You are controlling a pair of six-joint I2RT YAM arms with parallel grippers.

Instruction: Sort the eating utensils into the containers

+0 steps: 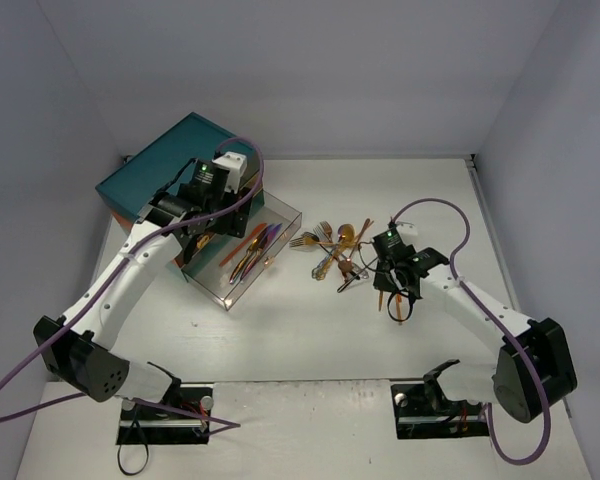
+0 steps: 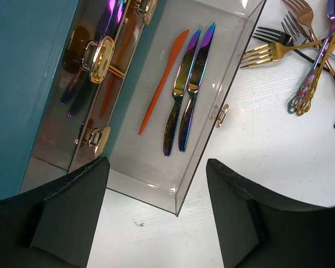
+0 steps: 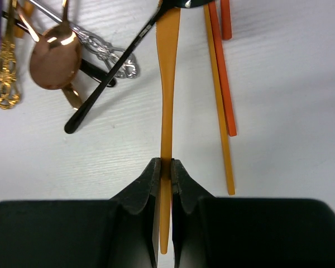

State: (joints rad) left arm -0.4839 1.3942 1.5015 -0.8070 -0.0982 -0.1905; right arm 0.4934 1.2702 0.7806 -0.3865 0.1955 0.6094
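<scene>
The right claw (image 3: 164,167) is pinched shut on an orange handle (image 3: 167,95) that runs straight ahead from its jaws, beside the pile (image 1: 335,248); the drawer (image 1: 280,222) lies well off to its left, under the half-open left claw (image 2: 157,164)

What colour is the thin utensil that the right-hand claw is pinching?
Yellow-orange utensil, pinched by the right gripper; clearest in the right wrist view.
</scene>
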